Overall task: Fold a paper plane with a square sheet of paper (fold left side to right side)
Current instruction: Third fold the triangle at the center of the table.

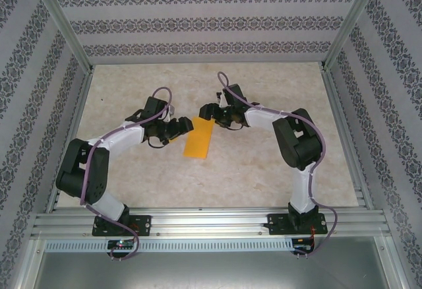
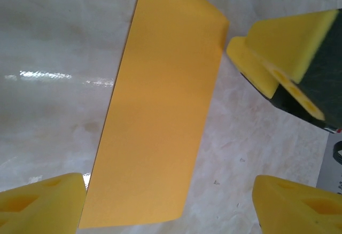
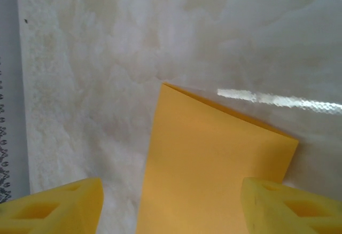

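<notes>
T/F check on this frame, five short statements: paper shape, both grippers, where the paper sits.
1. The orange paper lies flat as a narrow rectangle. True.
2. The left gripper is clamped on the paper. False: its jaws stand open and hold nothing.
3. The right gripper is open. True.
4. The paper is already a pointed dart. False: it is a plain rectangle with square ends.
5. The paper hangs over the table edge. False: it lies wholly on the surface, between the grippers.
</notes>
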Available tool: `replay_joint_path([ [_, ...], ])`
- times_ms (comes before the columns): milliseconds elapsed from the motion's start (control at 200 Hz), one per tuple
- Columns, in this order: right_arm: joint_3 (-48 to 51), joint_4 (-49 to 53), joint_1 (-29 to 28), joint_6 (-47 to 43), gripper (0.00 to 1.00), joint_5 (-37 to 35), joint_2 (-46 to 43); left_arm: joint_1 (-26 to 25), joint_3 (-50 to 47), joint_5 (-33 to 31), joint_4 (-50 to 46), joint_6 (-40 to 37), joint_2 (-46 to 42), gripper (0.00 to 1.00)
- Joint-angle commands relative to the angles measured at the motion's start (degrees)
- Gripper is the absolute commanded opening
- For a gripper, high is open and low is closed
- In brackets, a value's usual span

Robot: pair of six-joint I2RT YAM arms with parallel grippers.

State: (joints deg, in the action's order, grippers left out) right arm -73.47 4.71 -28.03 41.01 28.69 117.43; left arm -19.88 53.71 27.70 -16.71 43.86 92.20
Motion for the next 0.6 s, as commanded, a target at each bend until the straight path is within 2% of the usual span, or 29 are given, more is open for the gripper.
replay_joint_path([
  [0, -1.74, 1.22, -0.42, -1.13, 0.69, 1.11, 1.85, 0.61, -0.01, 1.43, 3.06, 0.85, 1.59, 0.82],
  [320, -7.54, 11.48, 0.85, -10.83, 0.66, -1.53, 6.24, 0.63, 1.30, 2.12, 2.54, -0.09, 4.75, 0.79],
  [595, -10.27, 15.00, 1.22, -16.14, 0.64, -1.70, 8.30, 0.43, 2.23, 5.15, 5.73, 1.31, 8.74, 0.67],
])
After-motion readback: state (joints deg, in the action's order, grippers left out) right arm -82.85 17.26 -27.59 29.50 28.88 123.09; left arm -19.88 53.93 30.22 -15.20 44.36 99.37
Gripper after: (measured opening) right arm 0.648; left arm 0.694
